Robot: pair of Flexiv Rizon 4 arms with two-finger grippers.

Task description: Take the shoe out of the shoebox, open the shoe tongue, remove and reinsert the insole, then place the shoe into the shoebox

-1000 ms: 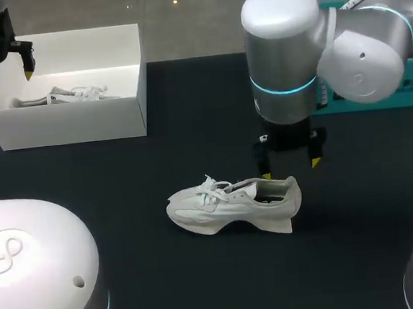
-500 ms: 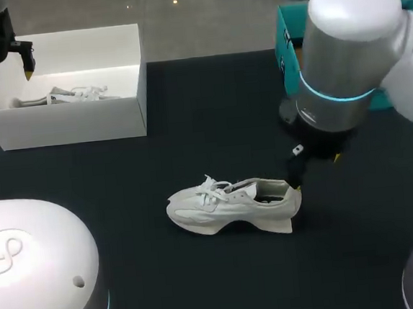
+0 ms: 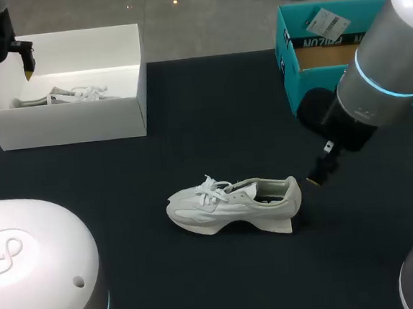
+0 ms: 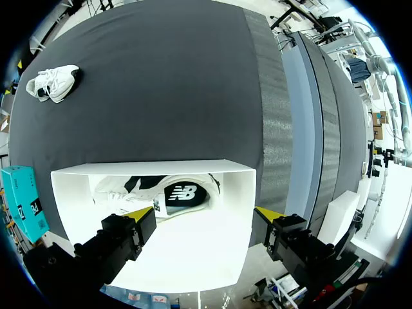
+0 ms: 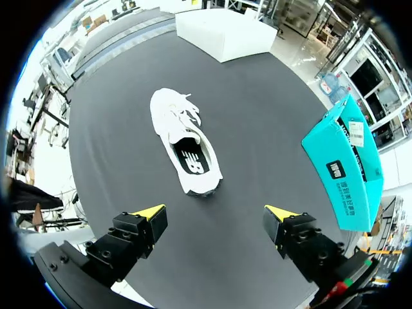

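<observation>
The shoe (image 3: pixel 233 206) sits upright on the dark surface (image 3: pixel 211 125), mouth facing up, probably so the right tool (image 5: pixel 215 212), fingers apart near its heel, can get into it, while the left tool (image 4: pixel 203 212) hangs spread wide over the shoebox (image 3: pixel 66 123), which seems to hold another shoe (image 4: pixel 161 193).

Two shoes: loose shoe (image 3: pixel 232 204), boxed shoe (image 3: pixel 64 95). Two boxes: white box (image 3: pixel 73 123), teal box (image 3: pixel 288 68). Two grippers: left gripper (image 4: pixel 205 214), right gripper (image 5: pixel 217 211). One table (image 3: pixel 210 118).
</observation>
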